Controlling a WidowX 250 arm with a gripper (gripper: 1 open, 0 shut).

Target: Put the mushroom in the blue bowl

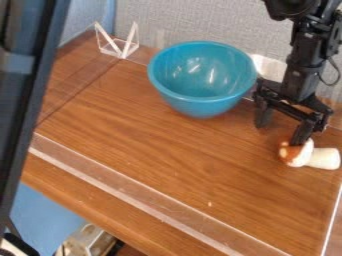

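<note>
The mushroom (307, 154) lies on its side on the wooden table near the right edge, orange-brown cap to the left, cream stem to the right. My black gripper (289, 120) points down just above and behind its cap, its fingers spread open with nothing between them. One fingertip (306, 133) stands close over the cap; whether it touches is unclear. The turquoise blue bowl (201, 77) sits upright to the left of the gripper, with nothing in it.
A low clear plastic wall (160, 212) borders the wooden table (147, 140) along the front and left. A clear plastic stand (118, 41) sits at the back left corner. A dark blurred bar (20, 110) blocks the left of the view.
</note>
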